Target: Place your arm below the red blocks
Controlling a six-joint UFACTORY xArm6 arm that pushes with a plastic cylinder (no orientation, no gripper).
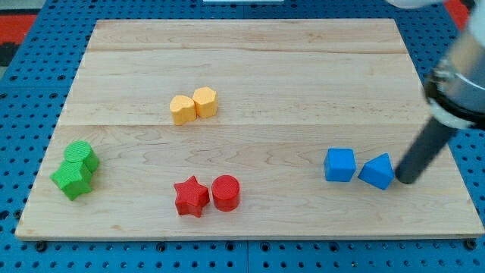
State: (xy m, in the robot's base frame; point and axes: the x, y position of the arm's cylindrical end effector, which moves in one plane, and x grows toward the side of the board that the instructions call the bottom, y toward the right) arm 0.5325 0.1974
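A red star block [191, 196] and a red cylinder block [226, 192] lie side by side, touching, near the board's bottom edge, a little left of centre. My tip [402, 180] rests on the board at the view's right, just right of the blue triangular block [377, 171], touching or nearly touching it. The tip is far to the right of the red blocks and slightly higher in the view than they are.
A blue cube [339, 164] sits left of the blue triangular block. Two yellow blocks [193, 105] touch each other at upper centre-left. Two green blocks [76, 169] sit together at the left edge. The wooden board [250, 53] lies on a blue pegboard.
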